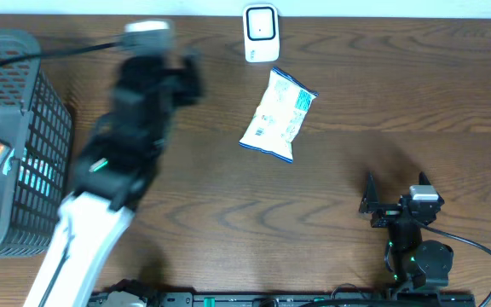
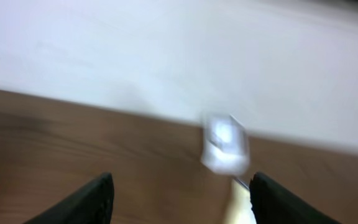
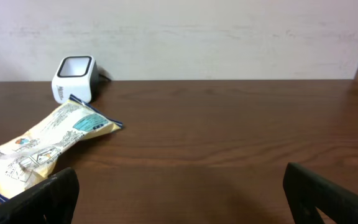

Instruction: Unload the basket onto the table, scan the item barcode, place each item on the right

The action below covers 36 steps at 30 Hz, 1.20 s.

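The item, a white and blue snack bag (image 1: pixel 278 115), lies flat on the wooden table just in front of the white barcode scanner (image 1: pixel 261 32). Left of the bag, my left gripper (image 1: pixel 186 81) is blurred by motion. In the left wrist view its jaws (image 2: pixel 182 199) stand open and hold nothing, with the blurred scanner (image 2: pixel 224 143) ahead and a pale edge of the bag (image 2: pixel 241 208) by the right finger. My right gripper (image 1: pixel 395 188) rests open and empty at the front right. Its wrist view shows the bag (image 3: pixel 42 146) and the scanner (image 3: pixel 74 78) at far left.
A grey mesh basket (image 1: pixel 15 145) with several packaged goods stands at the table's left edge. A black cable runs from the basket side toward the left arm. A pale wall borders the table's back edge.
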Available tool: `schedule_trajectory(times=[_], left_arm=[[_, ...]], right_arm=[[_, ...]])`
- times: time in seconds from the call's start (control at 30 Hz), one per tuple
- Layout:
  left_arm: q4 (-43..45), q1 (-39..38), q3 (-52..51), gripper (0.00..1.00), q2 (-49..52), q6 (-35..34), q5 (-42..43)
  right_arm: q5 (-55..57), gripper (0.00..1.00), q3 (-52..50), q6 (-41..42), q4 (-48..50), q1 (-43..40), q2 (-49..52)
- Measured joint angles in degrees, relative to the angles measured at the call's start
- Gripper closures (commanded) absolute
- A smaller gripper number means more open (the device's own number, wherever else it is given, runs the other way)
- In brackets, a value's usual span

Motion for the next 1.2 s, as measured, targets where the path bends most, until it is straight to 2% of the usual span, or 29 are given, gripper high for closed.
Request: schedule_trajectory(times=[0.07,0.17,0.3,0.33,0.4,0.47,0.5,0.6,0.63,0.8,1.03,1.2], left_arm=[[-1.0,4.5,0.1,0.29,-3.9,0.9,-4.9],[-3.5,15.6,0.3,0.29,-8.8,1.9,-11.6],[-7.2,31.0,0.4,0.29,-10.1,2.7,-13.2],[-7.9,35.1,0.4,0.29,-9.7,2.9,-11.9],[-9.2,42.0,0.4,0.21,-8.6,3.0,-7.0],[-12.5,49.5,1.0,0.17,-6.2,2.4,0.9],[-15.0,52.9,2.1,0.08,-4.6,1.4,5.2],[-21.8,62.5,8.6,0.01,3.1,-1.9,19.8],[-24.2,64.4,11.3,0.02,5.8,-2.3,23.6],[-32.7,67.5,18.4,0.02,17.5,-1.6,32.0],[-40.2,67.5,18.6,0.02,32.0,-1.4,33.4],[-40.5,67.5,18.3,0.02,39.0,-1.3,33.5]], right_arm=[[0.0,0.01,0.0,0.0,0.0,0.0,0.0],[0.0,0.01,0.0,0.0,0.0,0.0,0.0],[0.0,0.01,0.0,0.0,0.0,0.0,0.0],[0.0,0.01,0.0,0.0,0.0,0.0,0.0],[0.0,0.01,0.0,0.0,0.0,0.0,0.0],[0.0,0.01,0.0,0.0,0.0,0.0,0.0],[0.0,0.01,0.0,0.0,0.0,0.0,0.0],[0.0,0.01,0.0,0.0,0.0,0.0,0.0],[0.0,0.01,0.0,0.0,0.0,0.0,0.0],[0.0,0.01,0.0,0.0,0.0,0.0,0.0],[0.0,0.01,0.0,0.0,0.0,0.0,0.0],[0.0,0.01,0.0,0.0,0.0,0.0,0.0]])
